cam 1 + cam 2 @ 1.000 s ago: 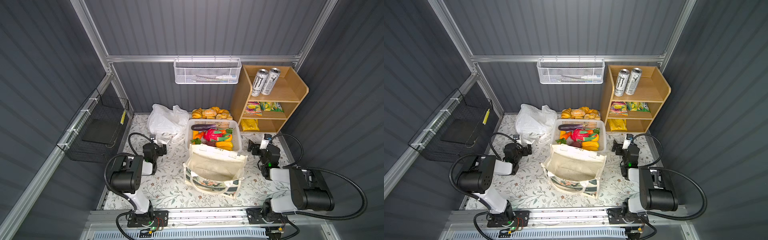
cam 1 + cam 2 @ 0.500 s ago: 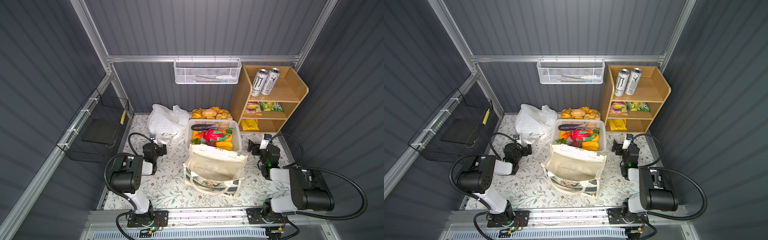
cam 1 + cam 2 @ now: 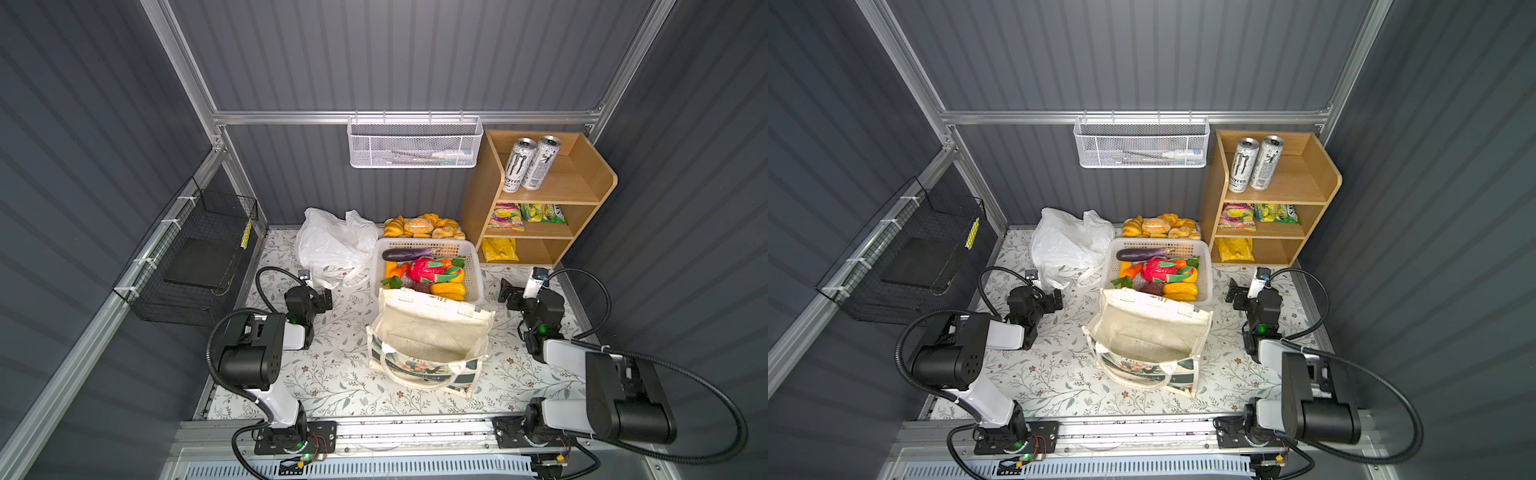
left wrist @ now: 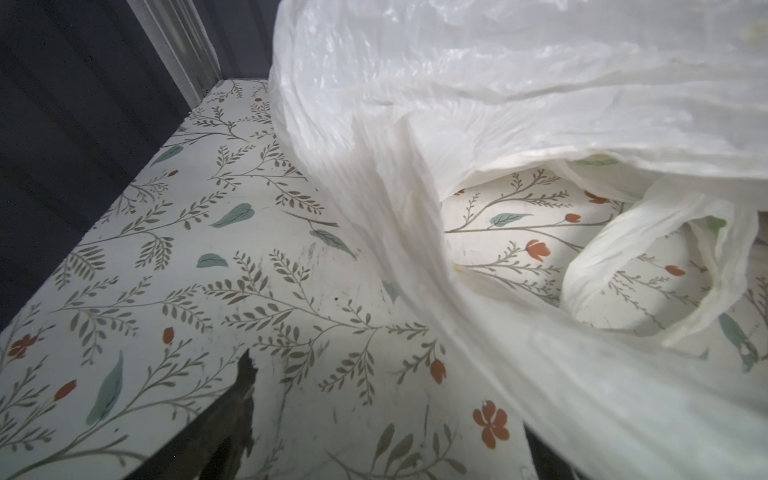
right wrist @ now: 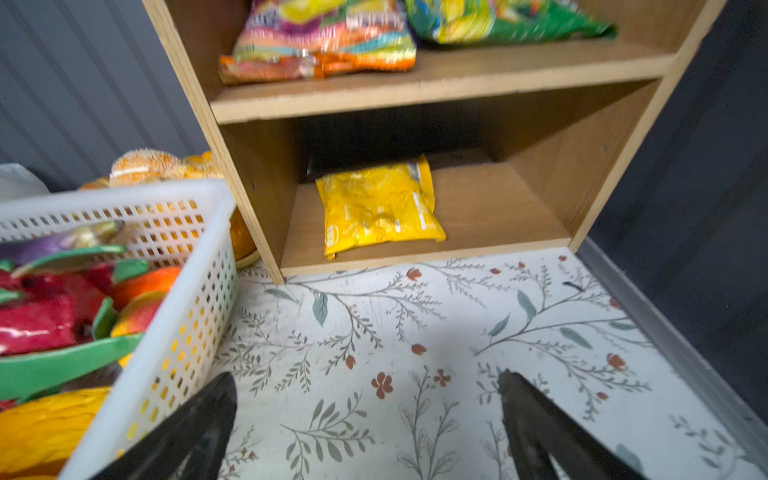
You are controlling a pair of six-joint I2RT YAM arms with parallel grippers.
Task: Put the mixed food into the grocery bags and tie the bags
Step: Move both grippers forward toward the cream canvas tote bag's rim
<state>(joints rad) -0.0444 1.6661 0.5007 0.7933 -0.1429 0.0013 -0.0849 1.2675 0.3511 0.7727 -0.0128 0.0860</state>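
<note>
Both top views: left gripper [image 3: 327, 299] sits nine o'clock of the basket [image 3: 477, 270], right gripper [image 3: 506, 296] three o'clock, both jaws wide apart.

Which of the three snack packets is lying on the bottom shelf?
The yellow packet, alone down there; the multicoloured packet and green packet lie side by side one level up.

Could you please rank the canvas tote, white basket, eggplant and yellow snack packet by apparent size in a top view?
1. canvas tote
2. white basket
3. eggplant and yellow snack packet: too alike to rank.
</note>
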